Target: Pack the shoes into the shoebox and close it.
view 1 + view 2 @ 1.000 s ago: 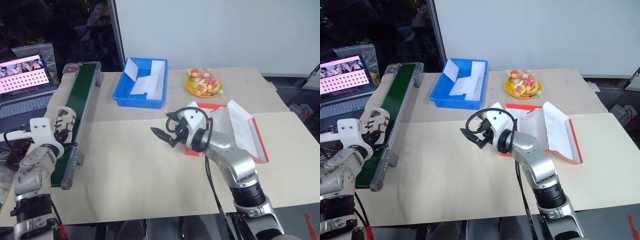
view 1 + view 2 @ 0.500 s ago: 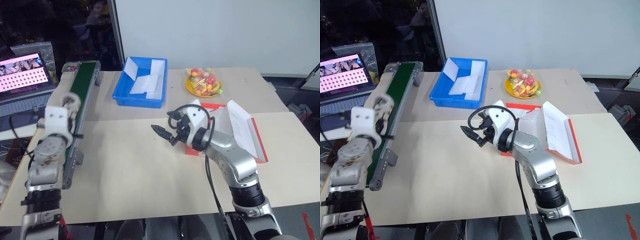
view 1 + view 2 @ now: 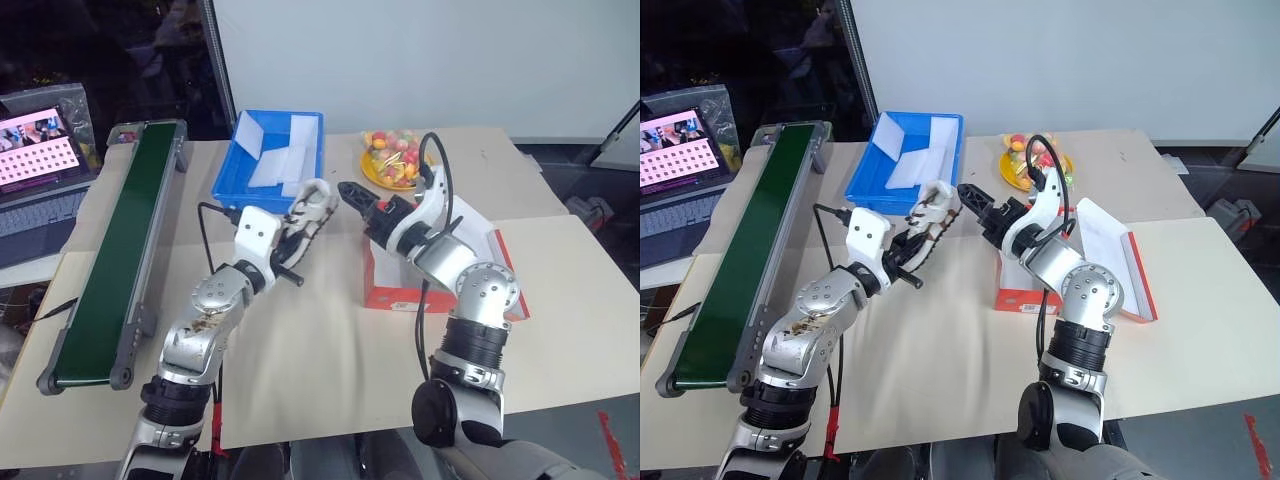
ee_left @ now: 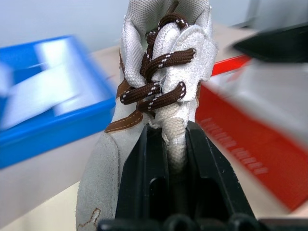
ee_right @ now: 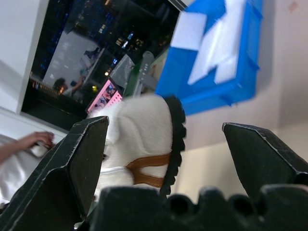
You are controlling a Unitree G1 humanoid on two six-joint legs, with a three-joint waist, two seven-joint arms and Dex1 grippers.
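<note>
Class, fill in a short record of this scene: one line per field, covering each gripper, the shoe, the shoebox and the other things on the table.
left gripper: shut on shoe
shoe: white, brown laces, held above table, beside the box
right gripper: open, facing shoe
shoebox: red, lid open
blue bin: white sheets inside
yellow plate: colourful sweets
conveyor: robot's left

My black fingers (image 4: 211, 178) hold a cream shoe (image 4: 163, 72), brown white-flecked laces; shoebox (image 3: 400, 280) red, bin (image 3: 268, 165) blue.
</note>
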